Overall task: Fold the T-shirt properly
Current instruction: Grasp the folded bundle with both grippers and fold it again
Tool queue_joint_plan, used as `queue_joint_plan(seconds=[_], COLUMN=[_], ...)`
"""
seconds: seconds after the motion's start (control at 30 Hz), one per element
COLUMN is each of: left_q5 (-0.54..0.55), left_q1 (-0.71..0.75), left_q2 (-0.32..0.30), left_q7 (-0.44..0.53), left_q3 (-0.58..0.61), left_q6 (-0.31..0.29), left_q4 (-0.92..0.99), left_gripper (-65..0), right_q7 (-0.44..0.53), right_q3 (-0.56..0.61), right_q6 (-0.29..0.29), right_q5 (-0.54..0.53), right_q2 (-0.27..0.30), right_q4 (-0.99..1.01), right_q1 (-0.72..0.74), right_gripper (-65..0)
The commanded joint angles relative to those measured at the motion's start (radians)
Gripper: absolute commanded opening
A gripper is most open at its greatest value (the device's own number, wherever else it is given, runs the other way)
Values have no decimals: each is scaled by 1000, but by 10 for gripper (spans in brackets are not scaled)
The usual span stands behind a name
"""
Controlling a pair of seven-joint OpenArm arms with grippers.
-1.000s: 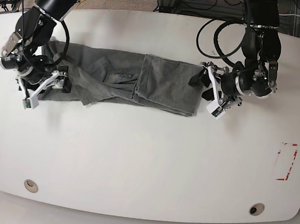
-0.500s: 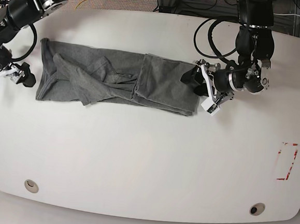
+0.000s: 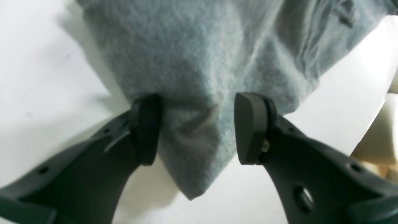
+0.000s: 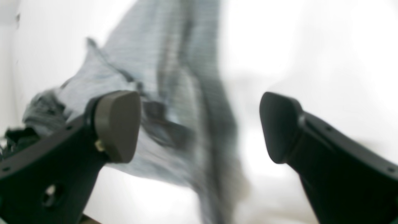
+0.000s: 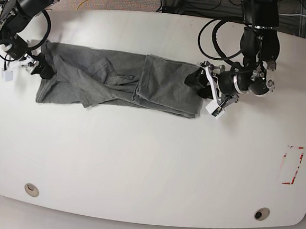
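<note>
Still unclamped, the left fingers (image 3: 250,127) straddled a T-shirt (image 5: 118,82) corner and the right fingers (image 4: 119,124) gaped empty beside it, risking a one-layer pinch.

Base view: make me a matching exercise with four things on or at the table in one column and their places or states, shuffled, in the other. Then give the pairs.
Things:
1. T-shirt
2. left gripper
3. right gripper
4. red marking

Places or states:
A. open, at the cloth's end on the view's left
B. on the bare table near the view's right edge
C. lying in a long folded band across the far half
D. open, astride the cloth's corner on the view's right

Pairs: 1-C, 2-D, 3-A, 4-B
</note>
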State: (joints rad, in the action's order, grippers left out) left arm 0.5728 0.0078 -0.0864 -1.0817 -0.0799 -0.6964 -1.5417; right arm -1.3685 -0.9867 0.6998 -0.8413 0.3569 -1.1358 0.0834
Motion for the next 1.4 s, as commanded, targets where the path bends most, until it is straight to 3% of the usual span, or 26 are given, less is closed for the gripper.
queue_joint_plan(seconds=[0.0,0.2,0.33,0.4,0.5,0.7,0.77,0.87,0.97,1.23,1.37], left_q5=[17,17,17,17,17,17,17,23,20,17,17], left_q1=[-13,-10,-13,-10,-9,-10,-13,-18,-39,-107,-128], left_q2=[-3,-3,-2,-2,-3,0,1,6,49,152,201], left_q7=[16,16,16,16,16,16,16,16,16,16,18], left_q3=[-2,-2,-2,-1,-1,-1,-1,2,2,2,-1], left_q6=[-2,-2,-2,-2,-2,-2,-2,86,136,142,156], left_q4=[-10,-16,-9,-13,-9,-9,-9,-7,-7,137,234], left_gripper=[-306,-306,-306,-306,-306,-306,-303,-300,-299,-299,-300], right_q7=[-10,-10,19,34,77,130,131,131,130,120,59], right_q3=[28,81,99,124,165,220,233,234,234,236,236], right_q6=[-2,-2,-2,-2,-2,-2,-2,-2,-2,-2,-2], right_q5=[10,15,15,15,15,15,15,14,15,10,7], right_q2=[-22,-95,-108,-103,-100,-81,-77,-74,-72,-72,-80], right_q4=[-68,-189,-204,-204,-203,-204,-206,-221,-283,-544,-665], right_q1=[-15,-17,-17,-17,-17,-17,-17,-18,-26,-78,-98], right_gripper=[-75,-75,-79,-114,-263,-650,-650,-650,-650,-650,-650])
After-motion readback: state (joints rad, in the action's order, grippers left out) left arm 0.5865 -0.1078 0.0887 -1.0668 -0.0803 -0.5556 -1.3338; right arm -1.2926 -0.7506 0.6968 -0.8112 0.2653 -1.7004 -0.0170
